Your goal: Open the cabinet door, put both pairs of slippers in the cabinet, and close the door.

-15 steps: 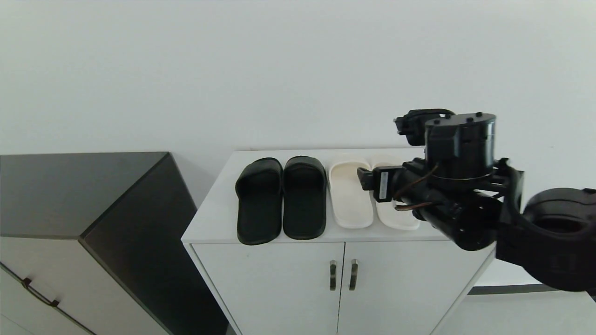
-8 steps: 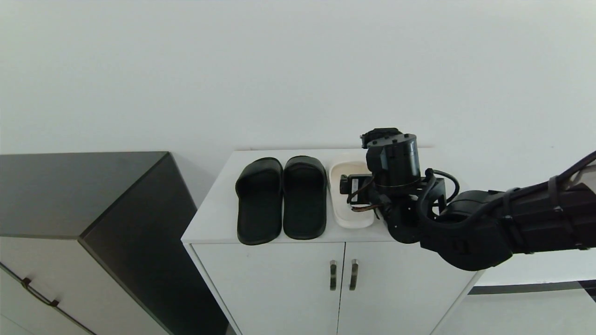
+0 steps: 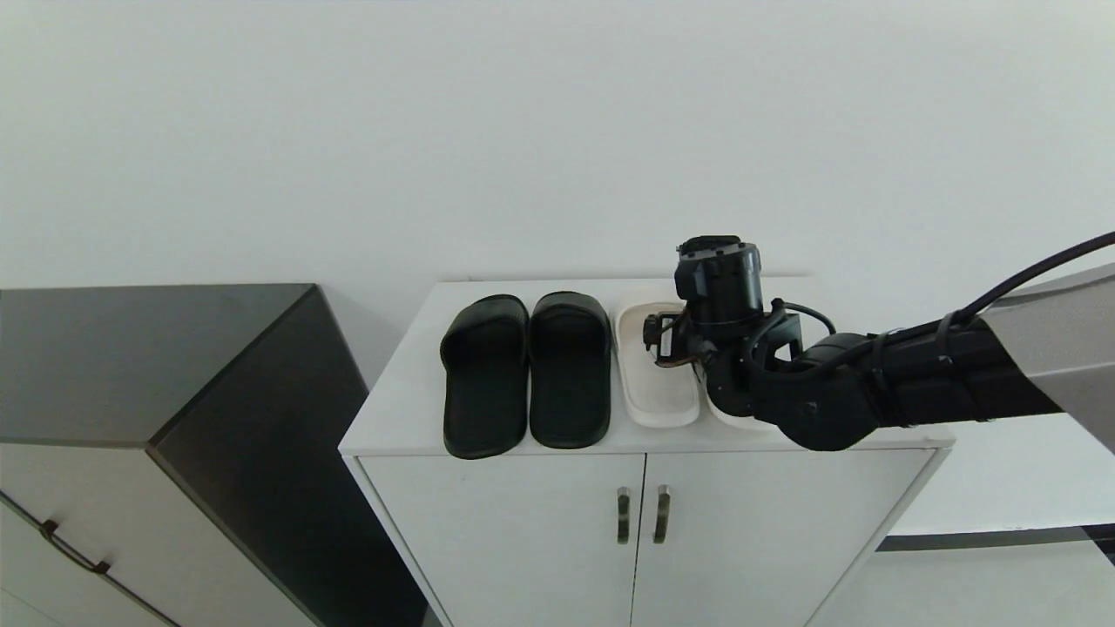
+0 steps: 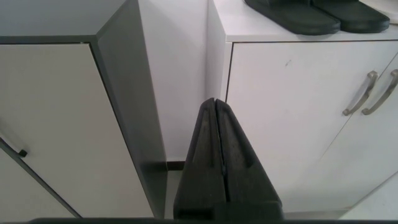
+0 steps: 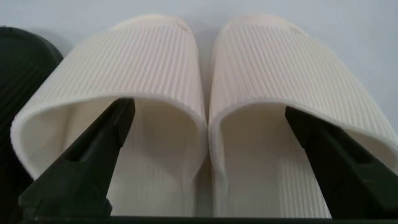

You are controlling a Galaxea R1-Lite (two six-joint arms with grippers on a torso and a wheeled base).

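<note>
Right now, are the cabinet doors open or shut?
Shut. Both doors lie flush in one plane, their handles side by side, no gap showing.

Plain white wall (image 3: 557, 131), dark grey sideboard (image 3: 157, 366)

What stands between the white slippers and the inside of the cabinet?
The cabinet doors: both are shut, below the top where the white slippers lie. Nothing visible stands between the open right claw and the slippers.

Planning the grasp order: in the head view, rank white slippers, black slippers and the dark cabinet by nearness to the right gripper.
1. white slippers, at the right gripper
2. black slippers, to their left
3. dark cabinet, far left
</note>
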